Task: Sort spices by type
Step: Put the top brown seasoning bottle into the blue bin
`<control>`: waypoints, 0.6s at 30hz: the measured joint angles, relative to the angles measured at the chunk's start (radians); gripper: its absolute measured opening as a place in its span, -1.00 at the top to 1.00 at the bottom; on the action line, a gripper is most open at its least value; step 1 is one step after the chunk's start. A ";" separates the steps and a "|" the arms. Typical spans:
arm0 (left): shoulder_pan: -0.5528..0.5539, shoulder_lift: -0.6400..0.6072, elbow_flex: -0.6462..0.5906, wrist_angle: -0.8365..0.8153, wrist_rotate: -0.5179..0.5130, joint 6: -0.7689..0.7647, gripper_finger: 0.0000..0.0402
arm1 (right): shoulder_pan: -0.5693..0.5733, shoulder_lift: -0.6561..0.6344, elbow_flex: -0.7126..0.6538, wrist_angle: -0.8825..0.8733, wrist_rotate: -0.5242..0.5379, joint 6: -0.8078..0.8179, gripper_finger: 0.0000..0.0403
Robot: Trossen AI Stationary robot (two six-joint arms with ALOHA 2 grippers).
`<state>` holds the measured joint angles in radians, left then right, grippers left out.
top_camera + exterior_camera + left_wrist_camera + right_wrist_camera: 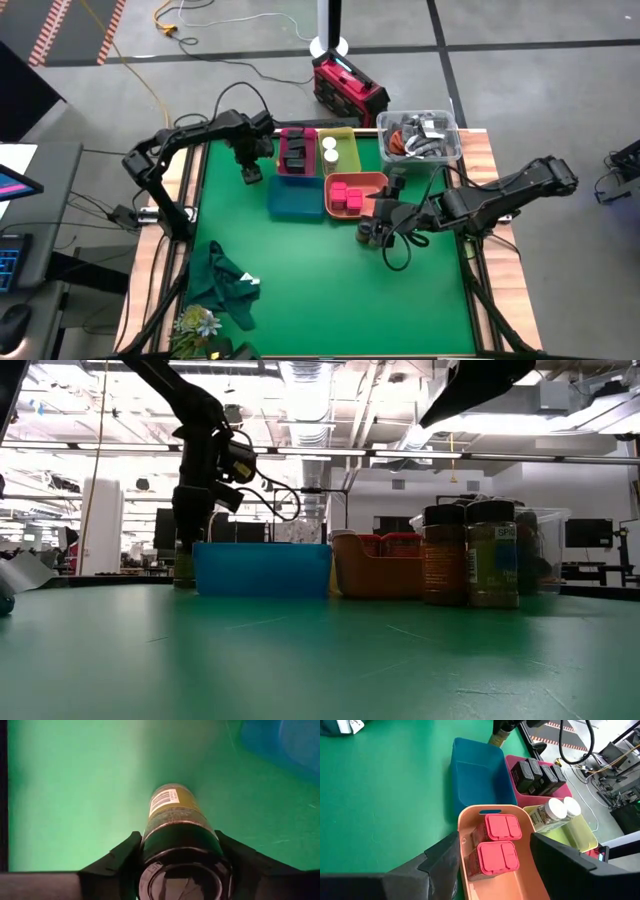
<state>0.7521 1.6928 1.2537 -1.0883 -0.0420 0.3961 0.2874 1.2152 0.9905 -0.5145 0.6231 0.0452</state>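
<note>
A dark-capped round jar (175, 810) of yellow-green spice stands upright on the green table, just left of the blue tray (295, 200). My left gripper (250, 172) points down over it and is closing on it. My right gripper (388, 212) hangs open by the orange tray (470, 820), which holds magenta cubes (495, 842). Nothing is between its fingers. Two more dark round jars (468, 555) stand on the table near my right gripper. Dark tins (540, 775) fill the pink tray (297, 150). White-topped jars (559, 810) lie in the yellow-green tray (345, 150). My left gripper has the jar's black cap (155, 855) between its two fingers, one on each side. The fingers come from above, pointing down. The jar stands upright below them with its base on the table (183, 575).
A clear bin of cables (418, 135) stands at the far right behind the trays. A dark green cloth (228, 285) and some flowers (195, 322) lie at the near left. Bare green table stretches between the trays and the near edge.
</note>
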 joint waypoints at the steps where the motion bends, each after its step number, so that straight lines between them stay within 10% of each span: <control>1: 0.000 0.000 0.000 -0.003 0.000 0.007 0.01 | 0.000 0.000 0.000 0.000 0.000 0.000 -0.36; 18: -0.031 -0.232 0.000 -0.145 0.002 -0.010 -0.04 | -0.026 0.000 0.000 0.012 0.000 -0.025 -0.36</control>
<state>0.7215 1.4605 1.2537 -1.2328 -0.0403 0.3864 0.2619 1.2152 0.9909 -0.5030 0.6236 0.0206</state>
